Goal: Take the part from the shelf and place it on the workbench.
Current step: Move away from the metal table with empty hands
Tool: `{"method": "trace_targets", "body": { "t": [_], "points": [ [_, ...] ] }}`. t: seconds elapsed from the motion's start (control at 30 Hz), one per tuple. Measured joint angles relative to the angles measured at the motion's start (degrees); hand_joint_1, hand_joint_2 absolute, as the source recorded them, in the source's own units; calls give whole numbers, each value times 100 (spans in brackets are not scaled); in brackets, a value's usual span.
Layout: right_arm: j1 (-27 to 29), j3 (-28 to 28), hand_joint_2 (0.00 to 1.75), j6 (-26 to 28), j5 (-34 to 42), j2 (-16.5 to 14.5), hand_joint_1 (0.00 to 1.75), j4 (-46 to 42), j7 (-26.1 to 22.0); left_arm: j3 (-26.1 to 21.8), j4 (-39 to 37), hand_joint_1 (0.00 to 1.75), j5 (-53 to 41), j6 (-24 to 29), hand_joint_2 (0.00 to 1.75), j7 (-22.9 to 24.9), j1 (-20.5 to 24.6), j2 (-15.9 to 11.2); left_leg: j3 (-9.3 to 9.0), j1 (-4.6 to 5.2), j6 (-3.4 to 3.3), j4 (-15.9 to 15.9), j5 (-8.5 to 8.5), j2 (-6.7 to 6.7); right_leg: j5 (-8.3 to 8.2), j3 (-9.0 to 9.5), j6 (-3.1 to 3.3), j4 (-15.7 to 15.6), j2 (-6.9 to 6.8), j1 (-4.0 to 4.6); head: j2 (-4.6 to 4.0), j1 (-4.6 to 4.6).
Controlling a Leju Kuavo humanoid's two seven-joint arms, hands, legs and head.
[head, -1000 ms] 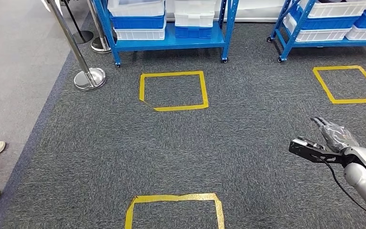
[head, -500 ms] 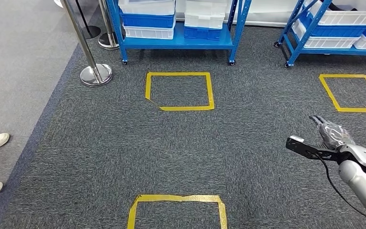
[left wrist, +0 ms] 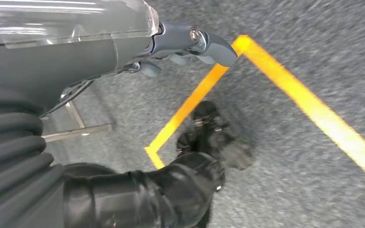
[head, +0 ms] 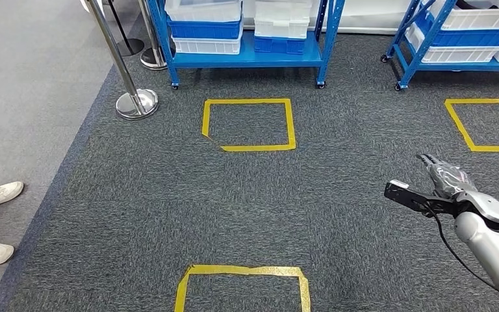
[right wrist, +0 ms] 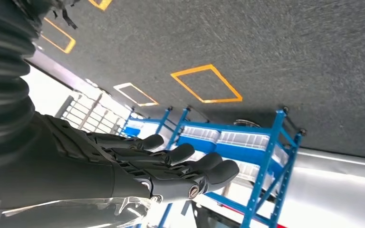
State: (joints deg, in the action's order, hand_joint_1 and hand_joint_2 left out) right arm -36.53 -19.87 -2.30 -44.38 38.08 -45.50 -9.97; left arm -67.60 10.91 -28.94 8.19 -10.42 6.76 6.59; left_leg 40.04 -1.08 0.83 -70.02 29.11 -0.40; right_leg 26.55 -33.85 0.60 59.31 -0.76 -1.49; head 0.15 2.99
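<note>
The whole view has shifted slightly: the robot faces the blue shelf (head: 247, 39), no nearer than before. Right hand (head: 451, 185) has fingers (right wrist: 190, 164) stretched apart, empty; left hand (left wrist: 185, 45) seems open, uncertain. The part is not yet distinguishable among the bins (head: 208, 29).

Right hand (head: 447, 181) hovers empty over grey carpet (head: 338, 195); blue shelf (head: 250, 39) stands beyond a yellow tape square (head: 249, 123).

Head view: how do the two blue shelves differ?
The left shelf stands straight ahead, behind the nearer taped square; the right shelf sits off to the side and is cut by the frame edge. The left shelf shows two separate stacks of bins; the right shelf shows white bins over blue in a row. Both are blue, on small castors, and hold white and blue bins.
</note>
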Motion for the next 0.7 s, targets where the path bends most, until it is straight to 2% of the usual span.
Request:
{"method": "trace_targets", "body": {
  "t": [0.03, 0.07, 0.1, 0.13, 0.2, 0.37, 0.53, 0.6, 0.7],
  "points": [
    [-26, 2, 0, -5, -3, -37, 0, 44, 5, -2, -1, 0, 1, -17, 0, -28, -1, 2, -212, -25, 36, 420, -160, 5, 16, -5, -13, 22, 1, -1, 0, 0],
    [-36, 6, 0, -3, 8, -61, 0, 87, -19, -4, -1, 0, 7, -38, 0, -72, 2, 5, -385, -39, 44, 769, -286, 0, 37, -15, -34, 53, 3, 11, 0, -2],
    [-21, 15, 0, 11, 42, -75, 0, 122, -68, -10, -2, 0, 14, -59, 0, -110, 8, 7, -498, -45, 29, 993, -333, -8, 54, -25, -56, 76, 2, 27, 0, -6],
    [25, 37, 0, 44, 106, -89, 0, 155, -136, -20, -2, 0, 22, -72, 0, -133, 12, 9, -539, -41, 9, 1074, -321, -19, 66, -31, -76, 87, -2, 45, 0, -10],
    [217, 127, 0, 184, 296, -142, 0, 223, -277, -46, -2, 0, 43, -62, 0, -139, 16, 10, -546, -34, -41, 1078, -313, -37, 68, -13, -91, 71, -12, 57, 0, -17],
    [964, 607, 0, 812, 589, -505, 0, 509, -658, -126, -2, 0, 77, 8, 0, -78, -16, 9, -551, -24, -69, 1077, -296, -58, 60, 26, -117, 22, -23, 48, 0, -16],
    [1326, 1006, 0, 937, 687, -803, 0, 751, -758, -171, -2, 0, 91, 48, 0, -60, -8, 7, -563, -4, -88, 1075, -284, -54, 64, 38, -152, 11, -15, 31, 0, -16],
    [1523, 1181, 0, 1115, 648, -968, 0, 821, -743, -190, -1, 0, 89, 77, 0, -61, -12, -1, -559, 16, -139, 1055, -270, -53, 52, 50, -190, -16, -15, 1, 0, -15],
    [1832, 1395, 0, 1634, 364, -1226, 0, 1000, -716, -196, 0, 0, 45, 126, 0, -70, -22, -14, -680, 4, -281, 1253, -348, -68, 36, 130, -267, -103, -25, -9, 0, -16]
  ]
}}
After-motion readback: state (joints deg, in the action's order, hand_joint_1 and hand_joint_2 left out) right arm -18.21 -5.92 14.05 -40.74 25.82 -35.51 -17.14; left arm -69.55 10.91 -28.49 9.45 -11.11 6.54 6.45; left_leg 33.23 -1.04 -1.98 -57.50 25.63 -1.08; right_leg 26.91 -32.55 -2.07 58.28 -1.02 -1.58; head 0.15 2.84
